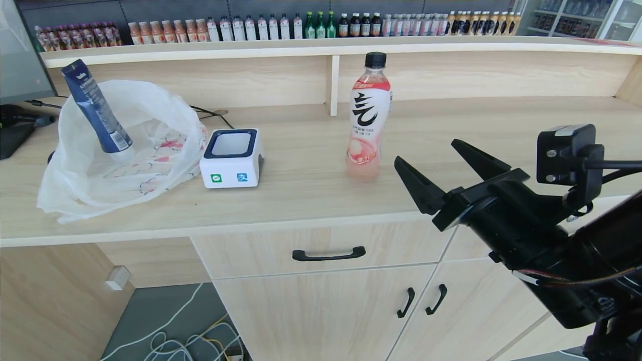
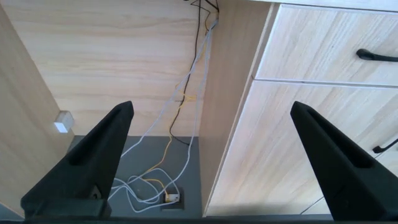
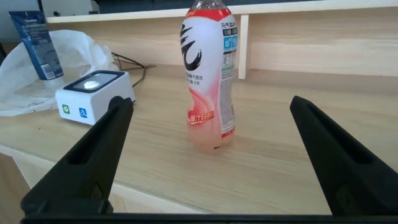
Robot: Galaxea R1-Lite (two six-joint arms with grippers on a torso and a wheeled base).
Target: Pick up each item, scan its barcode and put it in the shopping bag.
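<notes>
Now the pink bottle [image 1: 368,115] stands upright on the worktop [image 1: 301,200] near the right gripper [image 1: 427,152], jaws gaping empty. The left gripper [image 2: 211,107], jaws likewise apart, faces the cupboard fronts [image 2: 311,43]. A blue tube [image 1: 95,108] has its lower end veiled inside the shopping bag [image 1: 150,150].

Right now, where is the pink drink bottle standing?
In the head view the bottle stands upright on the counter, to the right of the scanner and just beyond the open fingers of the right gripper.
</notes>
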